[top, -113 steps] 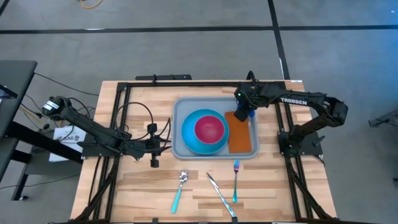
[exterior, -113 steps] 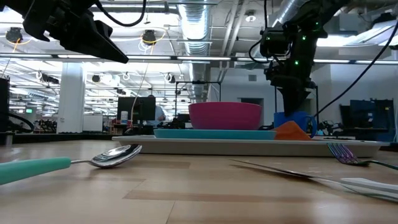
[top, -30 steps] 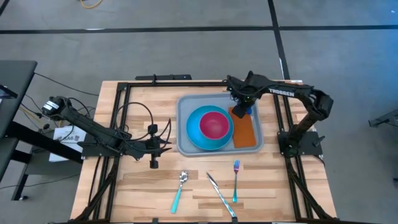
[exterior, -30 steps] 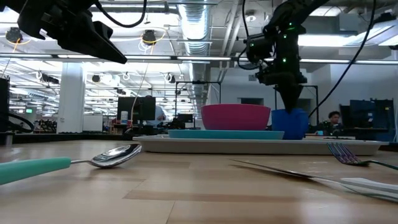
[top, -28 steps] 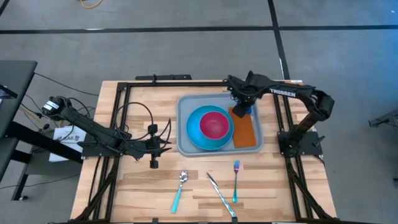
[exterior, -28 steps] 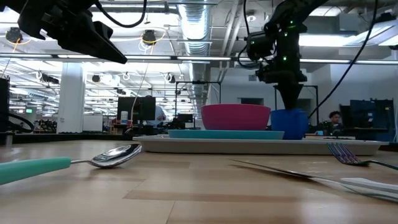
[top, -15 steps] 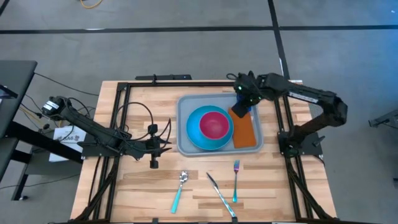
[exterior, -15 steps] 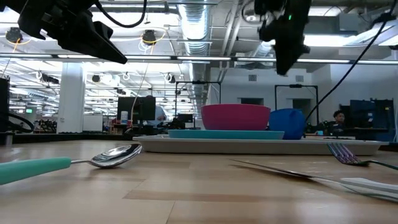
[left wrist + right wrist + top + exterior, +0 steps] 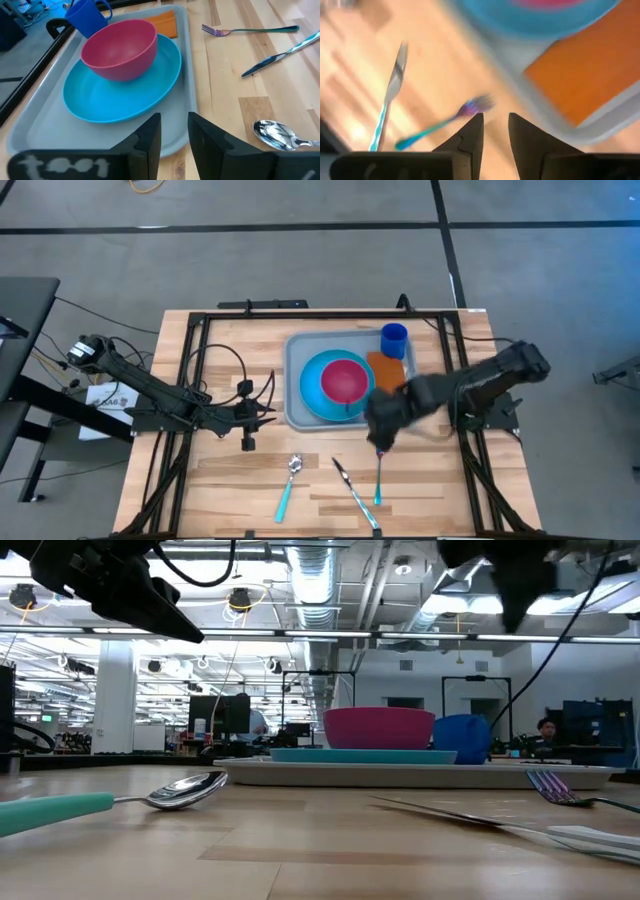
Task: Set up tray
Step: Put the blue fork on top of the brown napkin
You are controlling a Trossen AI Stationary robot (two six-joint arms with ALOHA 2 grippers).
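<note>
Tray (image 9: 296, 405) on table; right gripper (image 9: 381, 442) above fork (image 9: 379, 472), fingers slightly parted, empty; left gripper (image 9: 250, 416) parked, narrow gap, empty.

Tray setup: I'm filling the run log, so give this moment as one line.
right tool: over fork, empty | blue plastic cup: upright on grey-blue tray | left tool: waiting left of tray

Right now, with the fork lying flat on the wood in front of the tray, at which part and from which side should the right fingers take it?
Grip the fork at mid-handle, coming straight down from above. It lies flat on the table, tines toward the tray, with its thin teal handle clear of the knife. The right gripper hovers near its tines, so its fingers should straddle the handle across its width.
</note>
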